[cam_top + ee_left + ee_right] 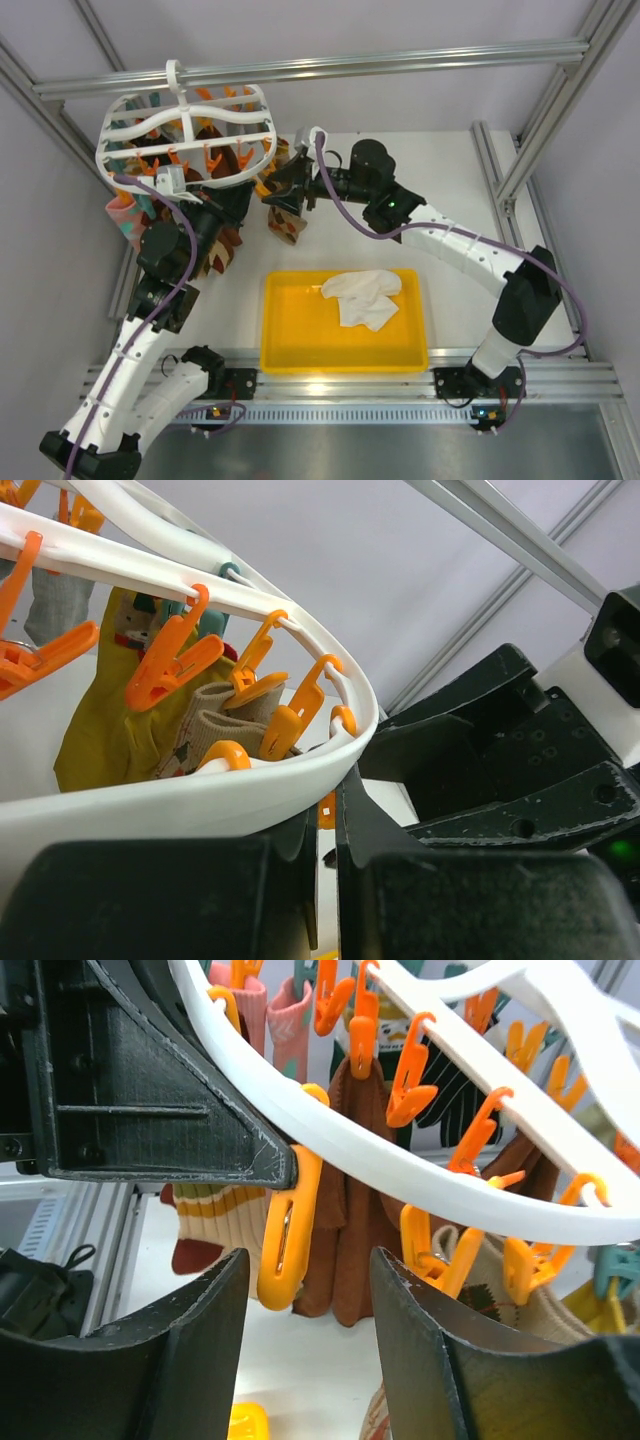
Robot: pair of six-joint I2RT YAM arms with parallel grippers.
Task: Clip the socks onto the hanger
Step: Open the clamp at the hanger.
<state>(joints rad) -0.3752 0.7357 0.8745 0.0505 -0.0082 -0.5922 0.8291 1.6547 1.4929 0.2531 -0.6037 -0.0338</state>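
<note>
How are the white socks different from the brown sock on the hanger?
The white socks lie crumpled in the yellow tray; the brown sock hangs straight from an orange clip. The white socks are pale, the brown sock dark. Both are soft fabric.

White shells, black joints on left arm (130, 352) and right arm (455, 245); purple cables (340, 208); scuffed black left tool (325, 820), right tool (309, 1265).

socks (362, 296) lie bunched in yellow tray (290, 338), perhaps overlapping; hanger (186, 118) upper left.
</note>
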